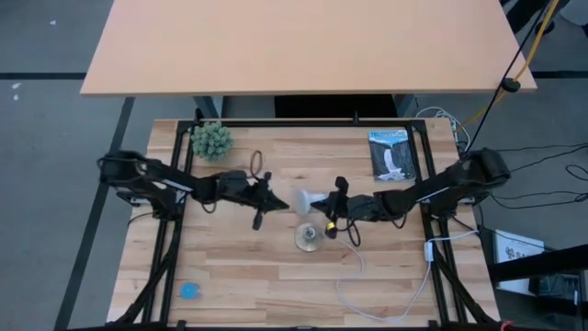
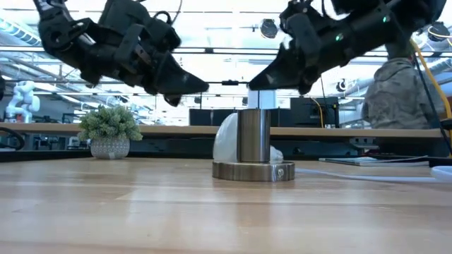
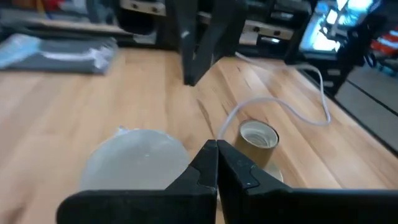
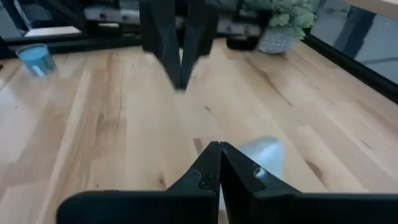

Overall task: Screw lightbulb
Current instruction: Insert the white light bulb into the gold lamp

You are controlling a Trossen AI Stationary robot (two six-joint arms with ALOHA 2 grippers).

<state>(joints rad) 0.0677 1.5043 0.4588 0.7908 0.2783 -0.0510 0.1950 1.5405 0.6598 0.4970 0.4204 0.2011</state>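
Note:
The white lightbulb lies on its side on the wooden table, just beyond the round silvery socket, which stands upright on its disc base. My left gripper hangs shut above the table to the bulb's left. My right gripper hangs shut to the bulb's right. Neither touches anything. The bulb's globe shows past my left gripper's shut fingers, with the socket beside it. The bulb also shows past my right gripper. In the low view both grippers hang above the socket.
A white cord runs from the socket toward the table's near right. A small potted plant stands at the far left and a booklet lies at the far right. A blue cup is near the front left.

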